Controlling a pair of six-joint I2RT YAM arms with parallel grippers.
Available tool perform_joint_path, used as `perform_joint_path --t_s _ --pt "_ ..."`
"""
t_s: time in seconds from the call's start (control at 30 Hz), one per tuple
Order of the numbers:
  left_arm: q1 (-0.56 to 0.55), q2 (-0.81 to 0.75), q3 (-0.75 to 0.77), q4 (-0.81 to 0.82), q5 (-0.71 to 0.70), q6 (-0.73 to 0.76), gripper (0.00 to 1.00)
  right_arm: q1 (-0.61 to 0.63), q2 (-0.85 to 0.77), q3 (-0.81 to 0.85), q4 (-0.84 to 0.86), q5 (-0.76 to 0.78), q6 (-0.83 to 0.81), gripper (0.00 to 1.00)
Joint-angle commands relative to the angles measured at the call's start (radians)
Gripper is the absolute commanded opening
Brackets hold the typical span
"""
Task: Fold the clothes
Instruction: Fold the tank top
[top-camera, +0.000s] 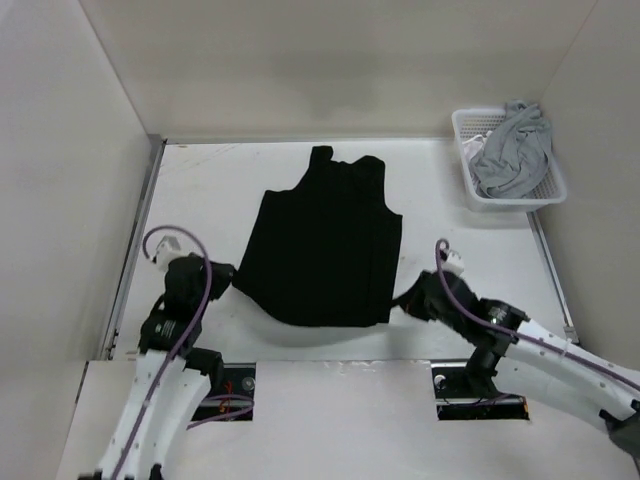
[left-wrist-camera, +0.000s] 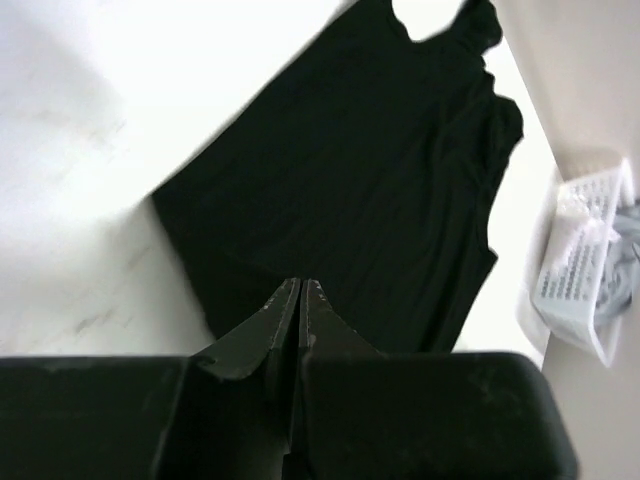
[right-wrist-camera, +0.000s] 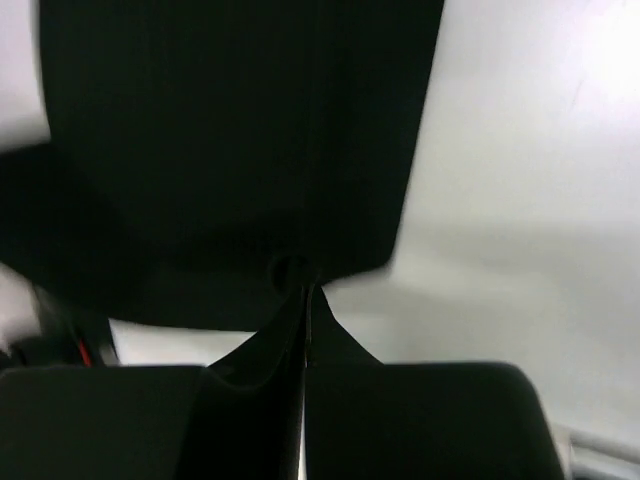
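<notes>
Two grippers are working the near hem of the plain black tank top (top-camera: 320, 250) of soft thin fabric. The far part of the tank top is lying flat in the middle of the flat white table (top-camera: 210, 190), with its neckline pointing away from the arm bases. The left gripper (left-wrist-camera: 301, 285) is sitting at the near-left hem corner with its jaws pressed fully together. The right gripper (right-wrist-camera: 305, 285) is sitting at the near-right corner in the same closed condition. Each appears to be pinching a thin fold of hem, but black fingers on black fabric are making the depth of bite hard to confirm. The hem between them is bowing and casting a shadow, which suggests it is lifting off the surface.

Risks, as judged:
- A shallow pinch is liable to let the fabric slip out during the carry toward the neckline.
- Unequal travel of the two arms is likely to skew the fold.
- The white perforated plastic basket (top-camera: 462, 150) holding the crumpled light grey garment (top-camera: 510, 145) is standing at the far right corner, well apart, and is posing little risk.
</notes>
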Motion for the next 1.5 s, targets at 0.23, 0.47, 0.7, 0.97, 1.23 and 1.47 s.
perform_joint_path --t_s 0.23,0.47,0.7,0.97,1.23,1.47 --pt "-0.026 0.954 0.458 0.883 -0.095 -0.003 0.01 -0.720 0.605 0.460 0.672 -0.362 -0.312 0.00" --pt "0.015 1.524 1.038 0.821 -0.073 0.024 0.05 -0.878 1.156 1.008 0.658 -0.437 -0.269 0.00" --pt "0.043 1.567 0.992 0.791 -0.024 0.060 0.38 -0.888 1.355 1.144 0.617 -0.445 -0.238 0.49" --pt "0.026 1.157 0.208 1.006 -0.064 -0.011 0.34 -0.782 0.950 0.571 0.810 -0.367 -0.293 0.06" --pt "0.063 1.215 0.067 1.187 0.155 -0.072 0.44 -0.691 0.715 0.242 0.899 -0.353 -0.295 0.10" --pt "0.091 1.345 0.101 1.265 0.175 -0.127 0.36 -0.717 0.655 0.072 0.950 -0.344 -0.275 0.34"
